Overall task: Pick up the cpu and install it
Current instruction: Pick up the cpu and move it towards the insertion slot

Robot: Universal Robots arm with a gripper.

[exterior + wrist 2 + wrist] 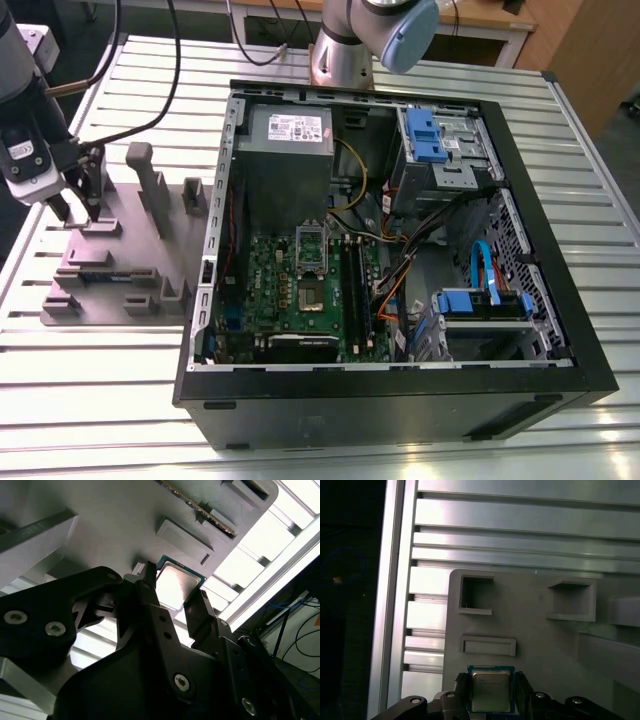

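the cpu [490,690] lies flat near a corner of the grey fixture plate [120,265], just beside a raised bar [488,645]. the plate sits on the slatted bench [420,60] by its edge at the exterior view's left, next to the open computer case [400,400]. the claw [82,208] is down over the chip, straddling it. whether it is clenched on it or merely set around it, i cannot tell. my worry: an uneven bite on that thin rim could tilt the chip, so it slips free or catches on the bar.
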